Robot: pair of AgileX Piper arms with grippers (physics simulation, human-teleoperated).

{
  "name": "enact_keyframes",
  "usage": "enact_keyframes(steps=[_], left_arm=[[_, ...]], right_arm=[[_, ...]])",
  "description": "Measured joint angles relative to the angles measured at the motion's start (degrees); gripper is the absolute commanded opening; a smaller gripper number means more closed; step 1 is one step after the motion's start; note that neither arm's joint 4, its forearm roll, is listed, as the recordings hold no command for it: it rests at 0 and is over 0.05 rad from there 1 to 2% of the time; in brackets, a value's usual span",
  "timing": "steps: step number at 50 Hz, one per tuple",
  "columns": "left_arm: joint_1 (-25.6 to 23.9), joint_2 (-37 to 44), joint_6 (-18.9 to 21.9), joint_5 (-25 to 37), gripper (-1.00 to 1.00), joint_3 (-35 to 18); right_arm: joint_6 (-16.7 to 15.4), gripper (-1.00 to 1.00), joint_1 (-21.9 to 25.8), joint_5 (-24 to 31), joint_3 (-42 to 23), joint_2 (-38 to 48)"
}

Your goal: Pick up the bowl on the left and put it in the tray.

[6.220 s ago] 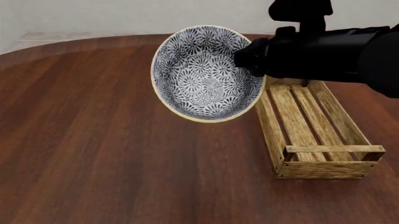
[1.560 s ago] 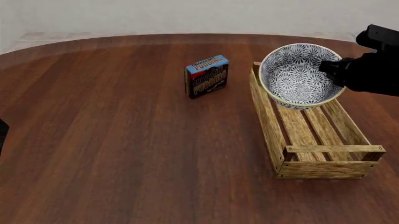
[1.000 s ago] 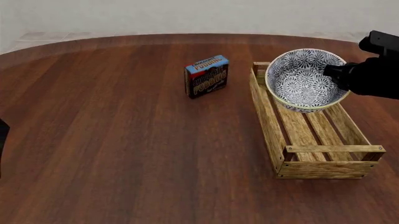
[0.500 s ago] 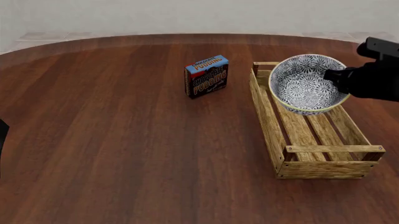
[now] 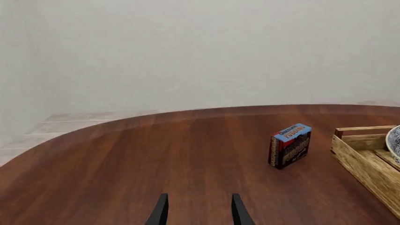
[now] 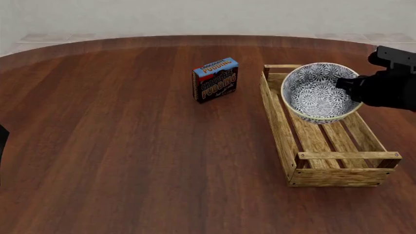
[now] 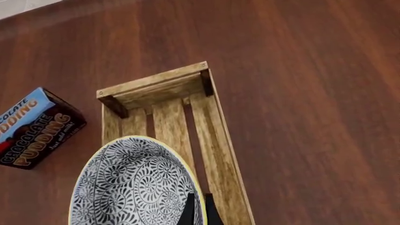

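**Bowl held over the far half of the tray**

In the front view, my right gripper [image 6: 344, 87] came in from the right and pinched the bowl [image 6: 317, 92] at its right rim. The bowl was tilted, with its opening turned toward the front camera and up, and it was above the far half of the tray [image 6: 279, 127]. I could not tell whether its underside touched the slats. The chocolate pudding box [image 6: 215, 79] stood upright on the table [image 6: 117, 146], to the left of the tray and apart from it.

In the left wrist view, my left gripper [image 5: 196, 211] was spread, with nothing between its two fingers, above bare table. The pudding box [image 5: 289, 145] and one end of the tray [image 5: 366, 161] were further away, and only an edge of the bowl [image 5: 394, 143] was visible.

In the right wrist view, my fingers [image 7: 188, 211] were pressed on the yellowish rim of the bowl [image 7: 134, 185], one inside and one outside. The tray's end bar [image 7: 153, 84] was beyond the bowl, and the pudding box [image 7: 34, 129] was beside the tray.
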Motion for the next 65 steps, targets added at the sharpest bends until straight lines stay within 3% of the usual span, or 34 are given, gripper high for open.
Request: enact_keyframes(steps=[65], left_arm=[[0.7,0.0,0.4,0.8,1.00,-0.8]], right_arm=[[-1.2,-1.00,-0.5,-3.3,-1.0,6.6]])
